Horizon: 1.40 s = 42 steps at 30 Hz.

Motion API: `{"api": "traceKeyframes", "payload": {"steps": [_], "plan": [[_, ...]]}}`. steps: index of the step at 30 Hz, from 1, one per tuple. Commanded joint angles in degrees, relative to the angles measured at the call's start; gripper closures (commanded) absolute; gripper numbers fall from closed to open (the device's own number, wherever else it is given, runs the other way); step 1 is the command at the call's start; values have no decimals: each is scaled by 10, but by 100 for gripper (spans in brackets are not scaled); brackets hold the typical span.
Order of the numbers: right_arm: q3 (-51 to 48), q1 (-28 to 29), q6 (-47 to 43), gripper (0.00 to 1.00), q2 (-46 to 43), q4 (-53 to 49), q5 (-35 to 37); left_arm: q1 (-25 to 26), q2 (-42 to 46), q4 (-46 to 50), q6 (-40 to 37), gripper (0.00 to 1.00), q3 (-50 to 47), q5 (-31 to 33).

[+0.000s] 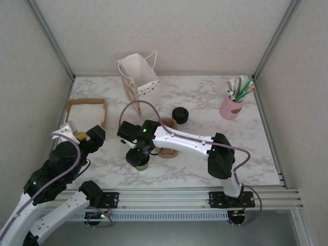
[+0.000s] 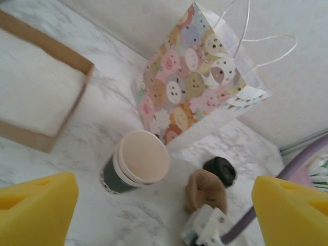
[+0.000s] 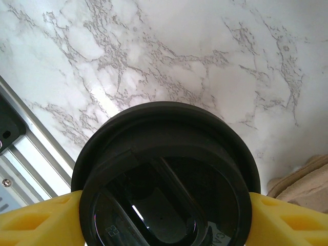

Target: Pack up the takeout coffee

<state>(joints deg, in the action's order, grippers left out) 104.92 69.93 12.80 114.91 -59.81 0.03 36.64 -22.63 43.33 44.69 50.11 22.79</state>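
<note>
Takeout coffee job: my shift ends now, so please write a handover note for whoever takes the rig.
Right end effector: shut on the takeout coffee at its lid, near the table's front edge.
Left end effector: open, empty, facing the lidless cup stack.
Paper bag stands open at the back.
Done: coffee lidded and gripped.
Left: carry it to the bag, probably, and release.

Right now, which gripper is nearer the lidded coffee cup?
Right. The right gripper straddles the lidded coffee cup, fingers against both sides of its lid. The left gripper sits off to its left, open, near the cardboard tray.
</note>
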Motion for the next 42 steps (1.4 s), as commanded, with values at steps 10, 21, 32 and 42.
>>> {"api": "traceKeyframes", "payload": {"steps": [10, 21, 32, 42], "plan": [[-41, 13, -3, 27, -22, 2, -6, -5, 37, 9, 128, 55, -96, -65], [-61, 15, -4, 27, -28, 13, -15, -5, 33, -27, 159, 72, -172, -132], [-56, 15, 0, 27, -24, 12, -12, -4, 59, -109, 217, 93, -304, -245], [-50, 15, 9, 27, -23, 7, -10, -4, 125, -186, 270, 98, -426, -365]]}}
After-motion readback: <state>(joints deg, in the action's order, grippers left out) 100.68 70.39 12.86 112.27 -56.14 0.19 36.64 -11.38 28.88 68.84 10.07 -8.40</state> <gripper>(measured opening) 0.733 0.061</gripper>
